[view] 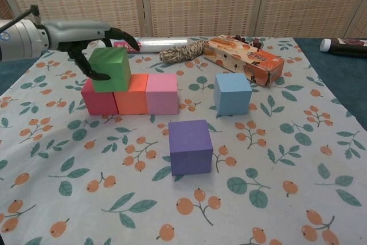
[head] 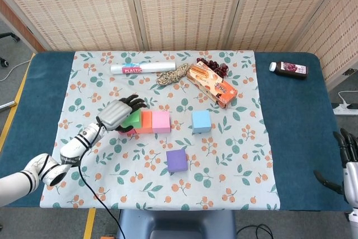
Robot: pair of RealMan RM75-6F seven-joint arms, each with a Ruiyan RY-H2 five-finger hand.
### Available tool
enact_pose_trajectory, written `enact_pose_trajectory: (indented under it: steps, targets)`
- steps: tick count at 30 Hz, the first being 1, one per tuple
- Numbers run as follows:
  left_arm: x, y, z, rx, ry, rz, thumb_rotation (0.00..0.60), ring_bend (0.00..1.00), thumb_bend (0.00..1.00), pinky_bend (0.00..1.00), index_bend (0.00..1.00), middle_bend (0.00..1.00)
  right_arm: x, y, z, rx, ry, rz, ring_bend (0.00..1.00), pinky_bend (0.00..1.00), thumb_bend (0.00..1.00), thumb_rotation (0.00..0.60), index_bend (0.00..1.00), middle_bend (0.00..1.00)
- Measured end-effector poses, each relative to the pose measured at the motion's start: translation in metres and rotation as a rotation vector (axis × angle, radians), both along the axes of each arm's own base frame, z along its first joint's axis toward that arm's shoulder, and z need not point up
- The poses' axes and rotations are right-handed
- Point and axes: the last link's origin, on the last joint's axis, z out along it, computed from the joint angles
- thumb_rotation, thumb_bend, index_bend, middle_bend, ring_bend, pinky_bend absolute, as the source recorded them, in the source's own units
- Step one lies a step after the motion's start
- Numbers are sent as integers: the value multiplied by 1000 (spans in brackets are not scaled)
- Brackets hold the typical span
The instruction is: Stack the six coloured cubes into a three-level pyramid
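Chest view shows the green cube (view: 110,68) sitting on top of the base row, over the seam between the red cube (view: 97,98) and the orange cube (view: 132,95), with the pink cube (view: 162,93) closing that row on the right. The left hand (view: 94,44) curls around the green cube's far-left side, fingers spread; from here I cannot tell for certain whether any finger touches it, but it looks more like an opening hand than a firm hold. In the head view the left hand (head: 116,113) covers much of the green cube (head: 133,118).

To finish this step well, the hand should lift up and back cleanly, without dragging a finger across the cube, since a nudge could push it off the seam. The green cube looks slightly turned against the row, so squaring it would help the next level.

The blue cube (view: 232,93) stands to the right, apart from the row, and the purple cube (view: 190,146) lies nearer. One of them belongs beside the green cube. The right hand (head: 348,160) hovers above the far right table edge, fingers loosely apart, holding nothing.
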Motion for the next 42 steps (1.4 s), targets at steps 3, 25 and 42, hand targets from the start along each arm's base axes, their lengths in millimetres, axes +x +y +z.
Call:
enact_pose_trajectory:
  steps: [3, 25, 42]
  targets:
    - [0, -1, 0, 0, -1, -1, 600, 28, 311, 237, 147, 86, 0, 0, 0, 0, 0, 1, 0, 0, 0, 600, 0, 0]
    - [-56, -48, 91, 281, -205, 224, 600, 27, 314, 166, 119, 65, 16, -46, 3, 268, -118, 120, 0, 0, 0, 600, 0, 0]
    - [-120, -130, 111, 454, -90, 352, 600, 52, 315, 142, 148, 88, 101, -195, -61, 667, -67, 252, 0, 0, 0, 600, 0, 0]
